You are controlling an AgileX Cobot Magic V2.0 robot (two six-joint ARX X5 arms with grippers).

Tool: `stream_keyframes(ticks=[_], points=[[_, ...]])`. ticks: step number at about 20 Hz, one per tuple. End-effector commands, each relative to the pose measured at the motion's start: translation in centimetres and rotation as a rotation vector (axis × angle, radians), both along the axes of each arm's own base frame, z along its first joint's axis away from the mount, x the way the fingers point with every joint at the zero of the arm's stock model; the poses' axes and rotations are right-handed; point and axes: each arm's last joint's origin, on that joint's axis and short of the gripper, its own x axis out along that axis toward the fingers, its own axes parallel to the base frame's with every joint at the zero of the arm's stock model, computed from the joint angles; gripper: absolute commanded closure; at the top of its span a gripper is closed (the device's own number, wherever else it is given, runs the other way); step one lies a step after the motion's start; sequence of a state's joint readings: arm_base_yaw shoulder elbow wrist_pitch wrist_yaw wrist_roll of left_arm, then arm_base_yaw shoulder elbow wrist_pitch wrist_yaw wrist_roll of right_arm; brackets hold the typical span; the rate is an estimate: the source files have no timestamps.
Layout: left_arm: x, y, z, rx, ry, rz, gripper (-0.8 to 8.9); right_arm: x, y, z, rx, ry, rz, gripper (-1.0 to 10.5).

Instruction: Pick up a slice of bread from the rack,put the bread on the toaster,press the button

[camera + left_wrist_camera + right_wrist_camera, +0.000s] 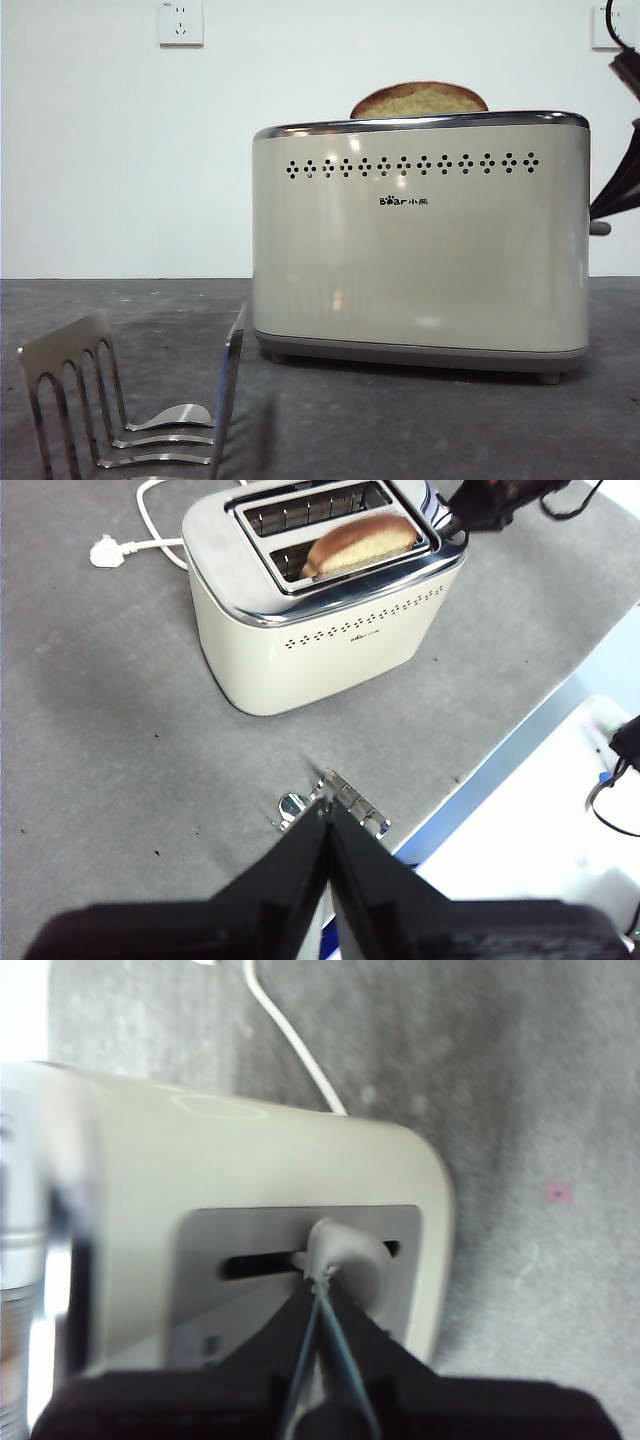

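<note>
The cream toaster (420, 260) stands on the grey table. A slice of bread (418, 100) sits in one of its slots, with its domed top showing above the chrome rim; in the left wrist view the bread (360, 542) is in the slot nearer the logo side. At the toaster's narrow end, my right gripper (320, 1285) is shut, its tips against the grey button (345, 1250). In the front view this gripper (600, 208) comes in from the right edge just above the button (600, 228). My left gripper (327, 815) is shut on nothing, high above the silver rack (345, 802). No bread shows in the rack (120, 400).
A white power cord with its plug (105, 552) lies on the table behind the toaster (300, 650). The table's edge (500, 780) runs close beside the rack. White wall sockets (180, 22) are on the back wall.
</note>
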State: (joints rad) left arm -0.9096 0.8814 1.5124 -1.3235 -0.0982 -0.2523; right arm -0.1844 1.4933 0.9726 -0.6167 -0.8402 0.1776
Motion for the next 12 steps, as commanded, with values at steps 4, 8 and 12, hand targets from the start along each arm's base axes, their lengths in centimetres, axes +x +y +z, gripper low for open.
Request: stream_keyframes(ticks=[4,8,12], points=[[0.0,0.0,-0.1,-0.005,0.003,0.012,8.22,0.3,-0.2,-1.9,-0.064,0.073,0.009,9.5],[0.0,0.0,-0.1,-0.007,0.006,0.015,8.22,0.8,-0.3,-3.0,-0.063,0.095,0.01,9.5],[0.0,0.0,-0.1,-0.008,0.008,0.017,8.22,1.0,-0.3,-3.3,-0.068,0.104,0.006,9.5]])
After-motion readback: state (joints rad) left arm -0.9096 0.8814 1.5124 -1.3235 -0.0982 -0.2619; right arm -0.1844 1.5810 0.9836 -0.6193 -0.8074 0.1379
